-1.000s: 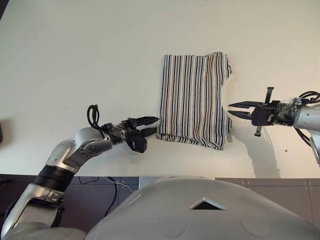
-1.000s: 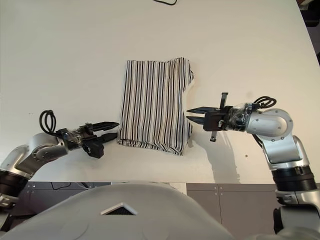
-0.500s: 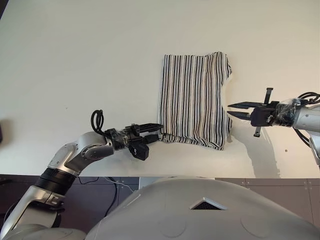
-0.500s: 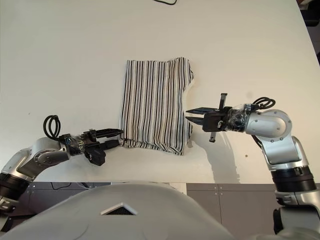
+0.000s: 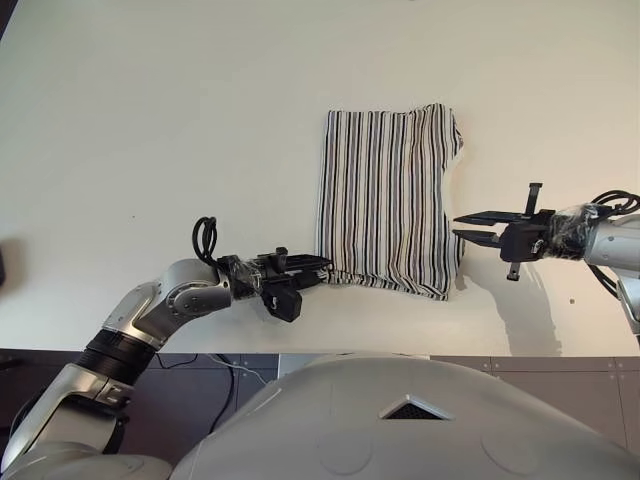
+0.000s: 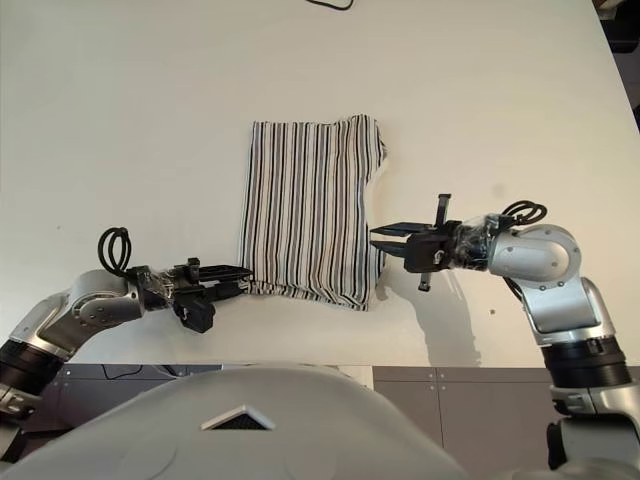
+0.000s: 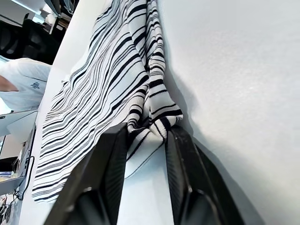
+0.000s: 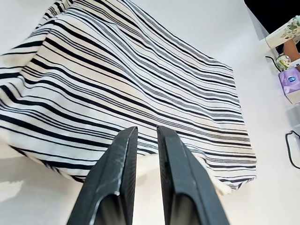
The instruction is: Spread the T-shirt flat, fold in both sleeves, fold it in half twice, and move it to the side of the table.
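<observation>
The black-and-white striped T-shirt [image 5: 385,200] lies folded into an upright rectangle at the middle of the white table [image 5: 150,120]. My left gripper [image 5: 318,268] is low at the shirt's near-left corner. It is open, and in the left wrist view the bunched corner [image 7: 152,117] sits between its two fingers [image 7: 112,164]. My right gripper [image 5: 463,226] hovers open just off the shirt's right edge, near the lower part, its fingers [image 8: 124,164] pointing at the cloth [image 8: 140,79] without touching it.
The table's front edge [image 5: 500,352] runs just behind both arms. A dark cable [image 6: 330,4] lies at the far edge. Bare tabletop extends to the left and right of the shirt.
My left gripper has slid back toward me and to the right until its fingers straddle the shirt's near-left corner. My right gripper has barely moved. The shirt has not moved.
</observation>
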`<state>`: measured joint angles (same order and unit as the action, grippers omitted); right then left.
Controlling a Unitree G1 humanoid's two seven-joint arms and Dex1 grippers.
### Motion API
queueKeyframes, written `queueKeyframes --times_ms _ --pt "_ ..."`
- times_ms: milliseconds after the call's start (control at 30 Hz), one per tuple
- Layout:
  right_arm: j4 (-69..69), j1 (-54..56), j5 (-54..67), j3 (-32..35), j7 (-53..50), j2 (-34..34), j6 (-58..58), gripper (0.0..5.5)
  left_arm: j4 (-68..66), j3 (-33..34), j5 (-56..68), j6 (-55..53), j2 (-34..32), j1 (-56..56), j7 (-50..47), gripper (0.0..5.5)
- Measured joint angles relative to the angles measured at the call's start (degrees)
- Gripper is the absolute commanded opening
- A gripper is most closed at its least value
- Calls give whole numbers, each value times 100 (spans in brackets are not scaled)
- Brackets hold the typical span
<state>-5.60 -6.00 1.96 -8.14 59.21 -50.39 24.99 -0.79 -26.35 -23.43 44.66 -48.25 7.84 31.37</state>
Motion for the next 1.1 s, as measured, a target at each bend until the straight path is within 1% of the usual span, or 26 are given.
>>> queueKeyframes --times_ms 167,300,333,367,400,433,500,600,767,800,833,900,933,1100 --pt "-298 -396 202 83 53 -148 -22 77 12 18 172 -83 3 -2 53 45" --pt "-331 -683 564 365 183 -307 6 132 195 82 188 -252 7 138 44 25" --pt "-238 -729 621 452 247 -378 105 154 260 97 188 -316 12 188 39 21" --pt "-31 -803 624 576 299 -471 313 165 343 127 192 -371 17 289 33 20" --pt "148 -887 588 617 315 -507 581 188 384 137 197 -385 17 334 32 19" --pt "252 -963 489 627 333 -528 802 192 404 140 205 -394 17 354 32 19" --pt "409 -1306 189 540 363 -623 1349 192 444 149 235 -424 15 412 42 18" --pt "377 -1528 -329 304 217 -598 1843 192 446 147 296 -426 15 420 109 18" --pt "164 -1395 -674 70 -173 -335 1565 192 443 127 332 -423 15 372 250 17" --pt "135 -1323 -742 58 -265 -277 1492 212 443 126 334 -423 15 366 279 17" --pt "108 -1276 -756 51 -366 -204 1451 219 443 125 343 -423 15 361 307 17" --pt "95 -1274 -804 31 -472 -184 1441 262 443 126 348 -423 15 362 315 17" --pt "96 -1274 -826 29 -505 -185 1444 275 443 126 348 -423 15 362 315 17" --pt "185 -1116 -1055 -55 -581 -245 1686 279 443 125 348 -425 18 357 327 17"
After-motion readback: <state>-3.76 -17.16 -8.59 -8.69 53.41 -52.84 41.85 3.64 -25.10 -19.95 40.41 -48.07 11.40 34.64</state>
